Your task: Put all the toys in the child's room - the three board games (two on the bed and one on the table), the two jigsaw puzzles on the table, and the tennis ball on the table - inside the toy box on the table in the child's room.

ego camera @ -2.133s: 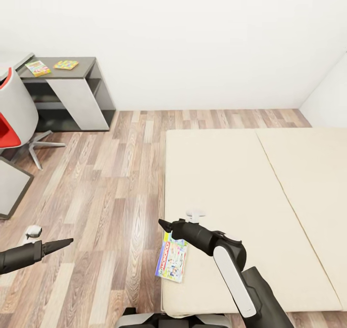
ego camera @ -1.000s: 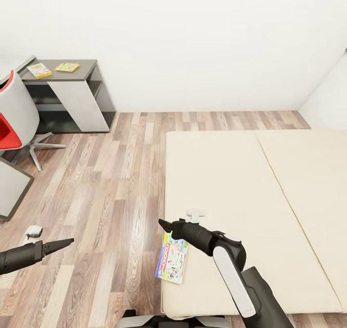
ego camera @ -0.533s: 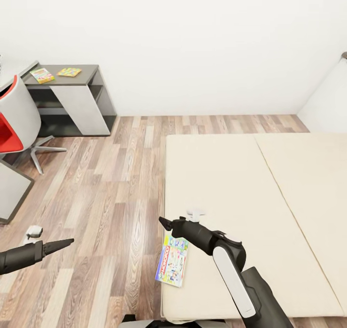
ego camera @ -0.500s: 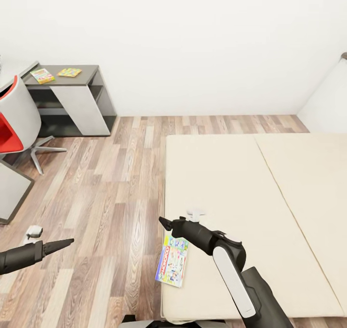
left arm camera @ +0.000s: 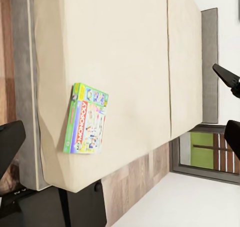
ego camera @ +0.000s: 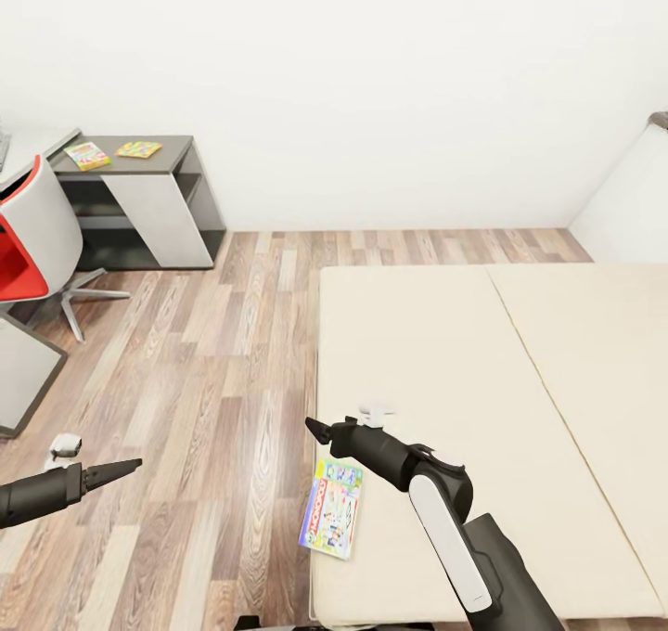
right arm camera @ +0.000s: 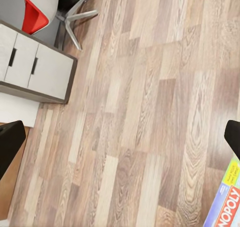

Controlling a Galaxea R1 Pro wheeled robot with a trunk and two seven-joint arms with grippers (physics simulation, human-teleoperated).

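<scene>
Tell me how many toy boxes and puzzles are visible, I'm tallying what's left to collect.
3: a Monopoly board game at the bed's near edge, and two flat colourful boxes on the dark table section. Others may sit outside the picture.

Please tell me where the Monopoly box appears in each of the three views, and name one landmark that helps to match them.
Head view: the Monopoly box lies at the bed's near left edge, just below the right gripper.
Left wrist view: the box lies flat near the mattress edge.
Right wrist view: one corner of it shows beside the wood floor.
Shared landmark: the wood floor.
</scene>
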